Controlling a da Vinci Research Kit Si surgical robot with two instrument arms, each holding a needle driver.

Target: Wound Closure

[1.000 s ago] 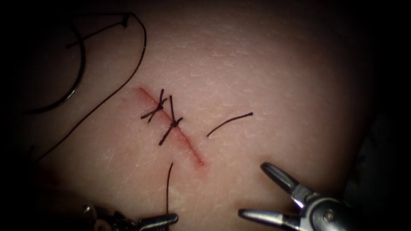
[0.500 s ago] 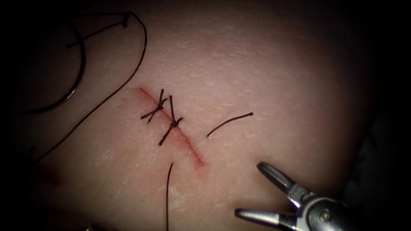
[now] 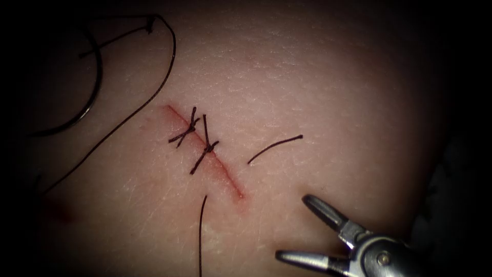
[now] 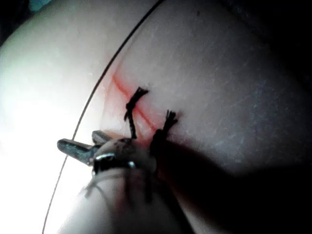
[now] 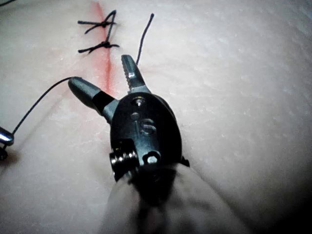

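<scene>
here, right claw [image 3: 292, 228] open, empty, right of cut [image 3: 205, 151], needle [image 3: 89, 87] far left

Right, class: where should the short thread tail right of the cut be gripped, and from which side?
Grip the tail near its free upper-right tip, from the right with the right tool: its open, empty jaws are nearest. The tail lies flat, its other end entering the tissue beside the cut. Another strand runs to the left tool; the needle lies far left.

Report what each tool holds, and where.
Right tool: nothing, jaws open. Left tool: thread runs to it; hold cannot be told. Needle lies on tissue, left of cut.
</scene>
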